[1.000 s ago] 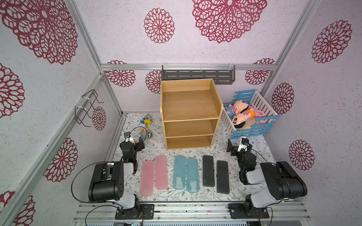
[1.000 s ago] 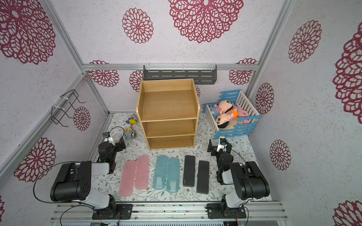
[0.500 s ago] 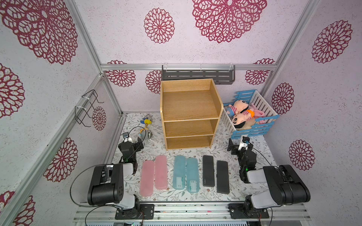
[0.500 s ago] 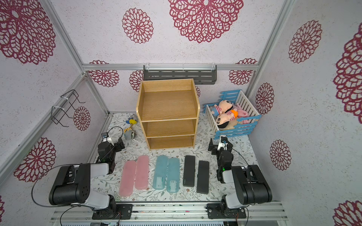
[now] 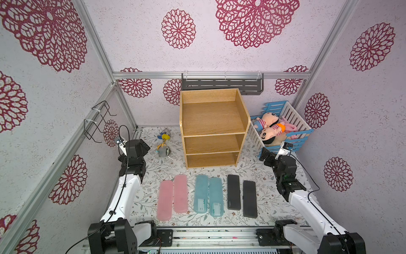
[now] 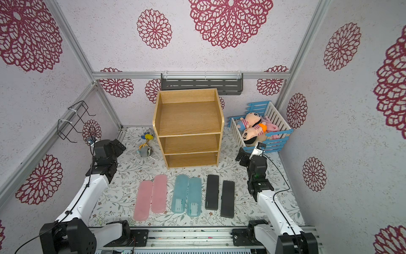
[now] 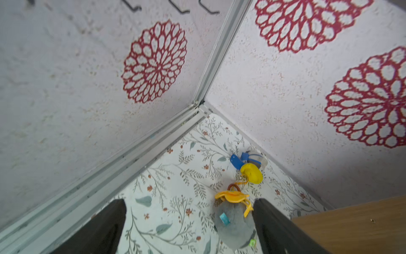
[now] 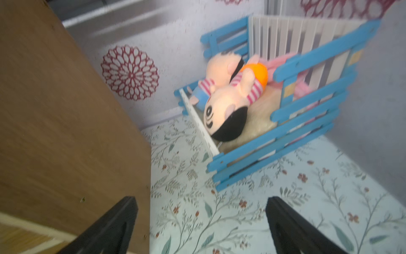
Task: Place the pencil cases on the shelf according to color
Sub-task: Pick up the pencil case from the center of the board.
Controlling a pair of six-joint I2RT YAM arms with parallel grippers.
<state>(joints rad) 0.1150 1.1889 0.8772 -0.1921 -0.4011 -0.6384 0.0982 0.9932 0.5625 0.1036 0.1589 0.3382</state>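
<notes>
2 frosted pink cases (image 5: pixel 165 200), 2 translucent teal cases (image 5: pixel 201 193) & 2 matte black cases (image 5: pixel 233 192) lay flat in a row on the bench (image 5: pixel 261 176), behind both grippers, btwn the arms. Wood shelf (image 5: pixel 212 118), 3 levels bare, stood btwn the grippers. Crib (image 5: pixel 294 137) just ahead of R gripper (image 8: pixel 201 200) held 2 dolls (image 5: pixel 270 132). L gripper (image 7: pixel 189 204) & R gripper were spread wide, gripping nothing; arms stretched fwd.

Both top views are looking down steeply from high above the near edge, facing the far wall and taking in the whole floor. The left wrist camera is sitting high, pointing at the far left corner. The right wrist camera is pointing far right at the crib (image 8: pixel 318 52). All four are sharing the shelf (image 5: pixel 212 116), the wrist views catching only its side walls.
</notes>
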